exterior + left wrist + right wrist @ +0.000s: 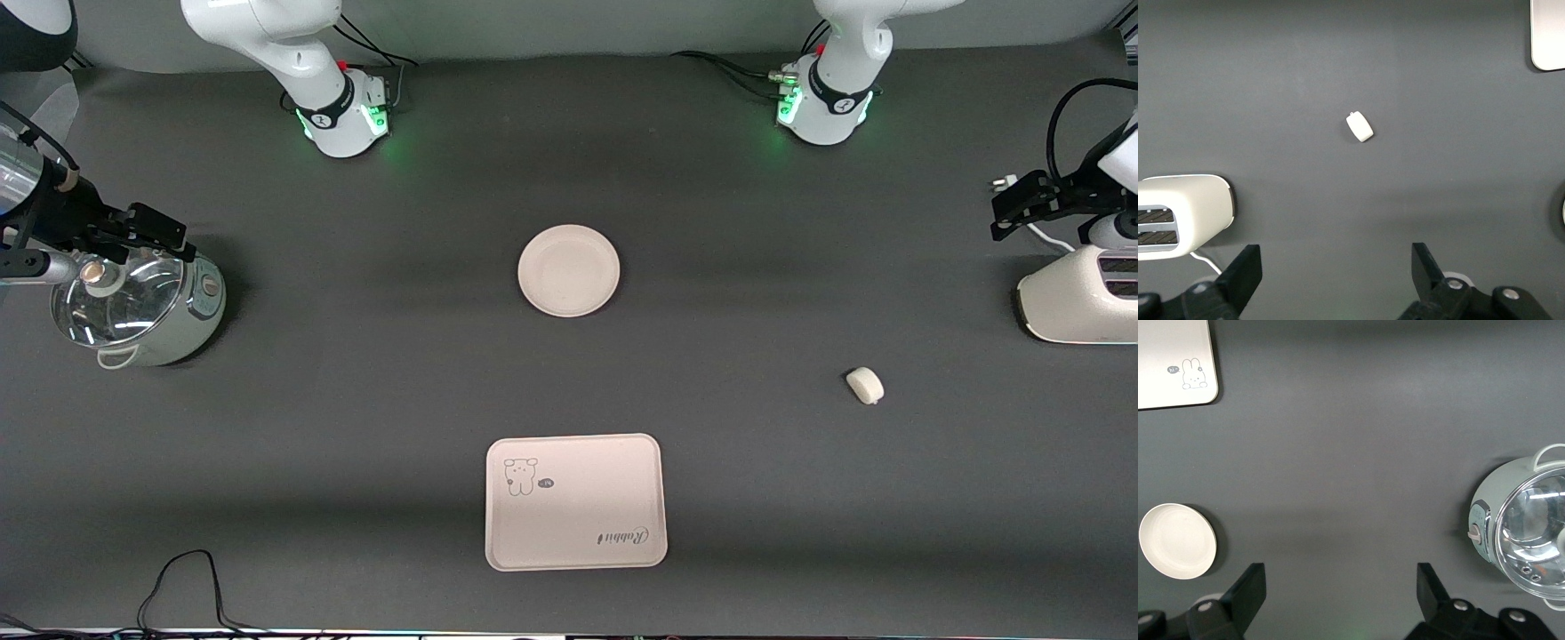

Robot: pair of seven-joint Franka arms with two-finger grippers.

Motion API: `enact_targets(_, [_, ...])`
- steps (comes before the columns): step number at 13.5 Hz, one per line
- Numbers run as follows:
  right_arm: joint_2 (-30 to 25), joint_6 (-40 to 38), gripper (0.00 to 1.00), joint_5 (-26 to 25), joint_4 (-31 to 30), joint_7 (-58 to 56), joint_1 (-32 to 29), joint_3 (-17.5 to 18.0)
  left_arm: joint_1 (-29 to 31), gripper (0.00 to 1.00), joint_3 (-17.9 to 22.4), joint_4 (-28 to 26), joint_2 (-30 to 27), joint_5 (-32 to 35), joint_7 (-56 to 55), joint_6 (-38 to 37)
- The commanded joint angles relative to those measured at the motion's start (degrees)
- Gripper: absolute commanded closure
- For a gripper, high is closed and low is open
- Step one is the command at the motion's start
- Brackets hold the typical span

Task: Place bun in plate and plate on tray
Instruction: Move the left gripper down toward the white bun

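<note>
One smooth oblong bun (864, 385), round rimmed plate (569, 270)

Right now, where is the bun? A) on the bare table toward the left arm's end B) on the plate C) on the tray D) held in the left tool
A: the bun lies alone on the dark table, apart from the empty plate and the tray, and neither open tool holds anything.
</note>
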Motion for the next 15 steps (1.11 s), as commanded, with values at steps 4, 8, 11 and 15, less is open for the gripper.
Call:
enact_targets(4, [0.1,-1.2,0.00,-0.3,0.9,-0.8,0.1,0.1,-0.1,0.00,-0.3,1.0,2.7,0.6,-0.2,0.4])
enact_targets(8, [0.7,-1.1,0.00,-0.2,0.8,-0.4,0.3,0.5,-0.2,0.00,-0.5,-7.3,9.9,0.5,-2.6,15.9])
enact_targets(11, [1.1,-1.1,0.00,-0.2,0.3,-0.8,0.2,0.4,-0.1,0.00,-0.4,-9.5,18.9,0.6,-6.0,22.6])
enact_targets(15, [1.6,-1.0,0.00,-0.2,0.3,-0.8,0.2,0.4,-0.5,0.00,-0.4,-10.6,30.3,0.6,-12.5,37.3])
